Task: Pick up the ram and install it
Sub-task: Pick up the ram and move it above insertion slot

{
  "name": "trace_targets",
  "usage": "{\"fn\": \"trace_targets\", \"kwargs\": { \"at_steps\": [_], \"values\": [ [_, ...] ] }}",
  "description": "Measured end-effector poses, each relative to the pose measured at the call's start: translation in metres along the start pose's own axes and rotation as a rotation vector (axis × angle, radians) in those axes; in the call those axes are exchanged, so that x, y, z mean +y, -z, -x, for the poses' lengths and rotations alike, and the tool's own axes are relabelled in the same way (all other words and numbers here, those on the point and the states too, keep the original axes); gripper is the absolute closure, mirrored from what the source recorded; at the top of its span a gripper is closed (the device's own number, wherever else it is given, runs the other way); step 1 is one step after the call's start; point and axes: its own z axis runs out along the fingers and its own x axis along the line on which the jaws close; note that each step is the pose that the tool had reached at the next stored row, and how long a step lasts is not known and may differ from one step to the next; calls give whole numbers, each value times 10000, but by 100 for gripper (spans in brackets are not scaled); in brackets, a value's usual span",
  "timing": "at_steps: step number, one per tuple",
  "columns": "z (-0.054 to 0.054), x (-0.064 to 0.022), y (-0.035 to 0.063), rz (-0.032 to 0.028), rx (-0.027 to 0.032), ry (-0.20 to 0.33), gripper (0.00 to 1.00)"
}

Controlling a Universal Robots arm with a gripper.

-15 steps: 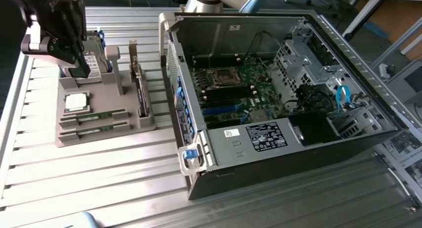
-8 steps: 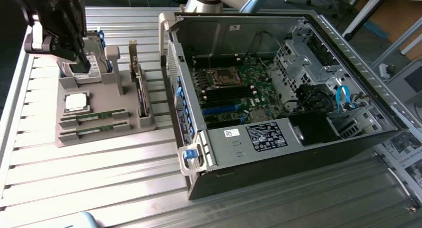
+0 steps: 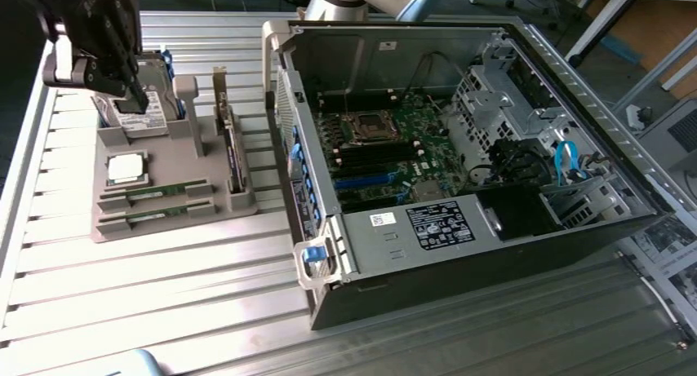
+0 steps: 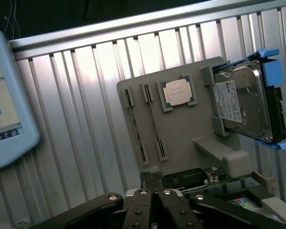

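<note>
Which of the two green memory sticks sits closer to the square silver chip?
The ram stick directly beside the CPU chip; the other stick lies beyond it, farther from the chip.

The scene is taken in from high up by the exterior view, tilted steeply down over the slatted table [image 3: 163,311]. It is set far enough back that the whole open computer case [image 3: 458,290] is framed, with the gray holder [image 3: 163,172] at the exterior view's left. The wrist view is aimed down past the gripper [image 4: 152,177], much nearer, onto that gray holder. Shared by both: the holder, its CPU chip [image 4: 178,93], the hard drive [image 4: 243,102] and the slats around them.
</note>
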Motion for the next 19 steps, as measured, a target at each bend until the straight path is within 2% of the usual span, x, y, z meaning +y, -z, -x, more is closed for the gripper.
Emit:
{"fn": "trace_targets", "kwargs": {
  "at_steps": [2,3,4,5,13,15,16,17,18,19],
  "values": [
    [0,0,-5,360,75,-11,89],
    [0,0,-6,478,98,-14,89],
    [0,0,-7,571,116,-16,89],
    [0,1,-8,605,122,-18,89],
    [0,0,-7,609,125,-18,89],
    [0,0,-7,609,125,-17,76],
    [0,0,-7,609,125,-18,76],
    [0,0,-7,609,125,-18,70],
    [0,0,-7,609,125,-18,70],
    [0,0,-7,609,125,-18,64]
  ]
}}
